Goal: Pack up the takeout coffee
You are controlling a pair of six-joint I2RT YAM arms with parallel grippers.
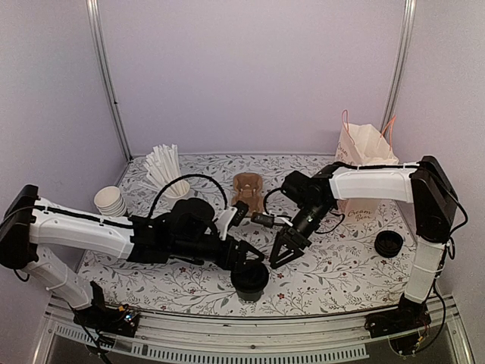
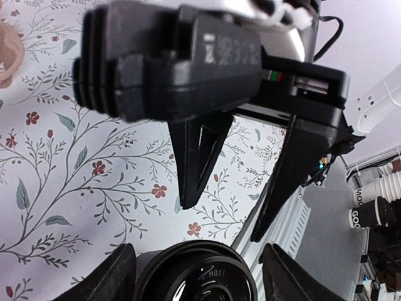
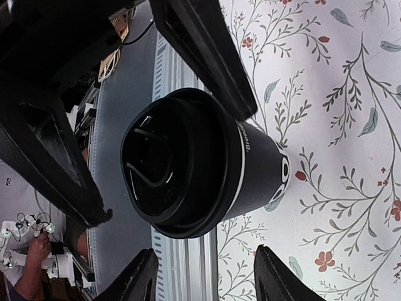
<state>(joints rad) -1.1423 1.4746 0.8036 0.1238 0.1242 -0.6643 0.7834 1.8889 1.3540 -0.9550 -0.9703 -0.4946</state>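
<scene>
a: we're over the table [image 1: 341, 273], and the cup [image 1: 250, 280] stands upright with its lid on, in the middle of the near edge.
b: we see the left gripper [image 3: 177, 164] reaching in from the left, one finger on each side of the lid. the fingers sit very close to the rim, but we can't tell whether they press on it or only flank it.
a: and the right gripper [image 2: 222, 221]?
b: partly open, with nothing between its fingers. the tips point down just beside the cup, on its far right side, above the flowered top.
a: what do we have around it?
b: the bag [image 1: 365, 148] stands upright at the far right, open at the top, well apart from the cup. the right arm [image 1: 371, 182] runs its white forearm across the front of the bag, and its gripper hangs between cup and bag. a low stack of lids [image 1: 389, 243] lies on the right, near the foot of the bag.
a: and on the left?
b: a fan of straws [image 1: 165, 168] at the far left, and a stack of open cups [image 1: 111, 201] just beside them. a brown piece [image 1: 248, 191] sits at the back centre, beyond both grippers. we can't make out what that one is.
</scene>
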